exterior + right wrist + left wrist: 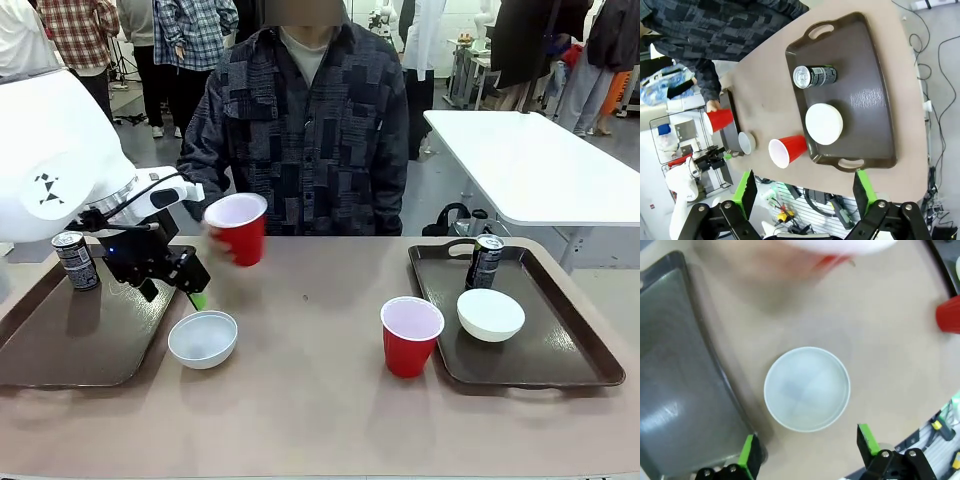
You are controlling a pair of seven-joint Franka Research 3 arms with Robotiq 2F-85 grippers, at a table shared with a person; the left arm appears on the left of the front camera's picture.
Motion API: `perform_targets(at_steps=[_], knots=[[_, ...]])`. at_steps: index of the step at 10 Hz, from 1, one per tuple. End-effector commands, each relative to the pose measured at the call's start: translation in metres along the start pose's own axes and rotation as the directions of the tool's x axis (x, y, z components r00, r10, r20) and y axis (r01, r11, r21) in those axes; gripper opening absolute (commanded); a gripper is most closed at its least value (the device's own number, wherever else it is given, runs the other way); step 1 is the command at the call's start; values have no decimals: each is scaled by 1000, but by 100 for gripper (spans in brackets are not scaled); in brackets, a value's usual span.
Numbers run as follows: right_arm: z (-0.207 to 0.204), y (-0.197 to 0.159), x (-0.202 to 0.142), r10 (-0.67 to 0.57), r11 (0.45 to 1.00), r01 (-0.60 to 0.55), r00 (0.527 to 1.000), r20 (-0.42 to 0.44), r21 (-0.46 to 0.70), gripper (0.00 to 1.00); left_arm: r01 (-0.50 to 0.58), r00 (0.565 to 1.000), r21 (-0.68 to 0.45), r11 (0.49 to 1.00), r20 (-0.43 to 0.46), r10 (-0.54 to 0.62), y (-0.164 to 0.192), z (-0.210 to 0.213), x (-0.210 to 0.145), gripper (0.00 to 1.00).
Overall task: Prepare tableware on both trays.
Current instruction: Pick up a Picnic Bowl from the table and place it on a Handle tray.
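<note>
My left gripper (190, 290) hangs open at the right rim of the left tray (60, 345), just above a white bowl (203, 338) that stands on the table. In the left wrist view the bowl (807, 388) lies between and ahead of the open fingers of that gripper (807, 452). A dark can (75, 260) stands on the left tray. A person's hand holds a red cup (238, 228) in the air beyond my gripper. The right tray (560, 350) carries a can (486, 261) and a white bowl (490, 314). Another red cup (411, 335) stands on the table beside it. My right gripper (805, 192) is open, high above.
The person stands at the far side of the table (320, 420), with an arm reaching toward the left tray. A white table (530, 160) stands behind at the right. A white bowl and a red cup stand between the two trays.
</note>
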State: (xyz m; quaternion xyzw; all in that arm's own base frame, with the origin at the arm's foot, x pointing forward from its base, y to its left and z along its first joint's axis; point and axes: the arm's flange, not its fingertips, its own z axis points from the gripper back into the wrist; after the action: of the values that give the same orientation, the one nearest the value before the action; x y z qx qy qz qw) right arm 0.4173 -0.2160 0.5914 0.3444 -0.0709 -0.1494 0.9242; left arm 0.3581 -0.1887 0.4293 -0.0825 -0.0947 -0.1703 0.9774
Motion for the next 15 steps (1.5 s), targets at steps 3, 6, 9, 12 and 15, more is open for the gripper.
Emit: perform_targets(at_steps=[3,6,9,12,15], knots=[[-1,2,1,2,1000,-2,1000,14,-5,100,128,985,6,992,-116,-127,-27,76,-117,100],[-1,2,1,2,1000,-2,1000,14,-5,100,102,981,4,995,-166,-100,-26,72,-123,100],[-1,2,1,2,1000,-2,1000,14,-5,100,65,985,8,998,-162,-62,-20,66,-116,100],[-1,2,1,2,1000,-2,1000,14,-5,100,-32,994,41,999,-101,36,-6,36,-77,100],[-1,2,1,2,1000,-2,1000,14,-5,100,-66,995,139,988,-59,74,7,-17,-43,100]])
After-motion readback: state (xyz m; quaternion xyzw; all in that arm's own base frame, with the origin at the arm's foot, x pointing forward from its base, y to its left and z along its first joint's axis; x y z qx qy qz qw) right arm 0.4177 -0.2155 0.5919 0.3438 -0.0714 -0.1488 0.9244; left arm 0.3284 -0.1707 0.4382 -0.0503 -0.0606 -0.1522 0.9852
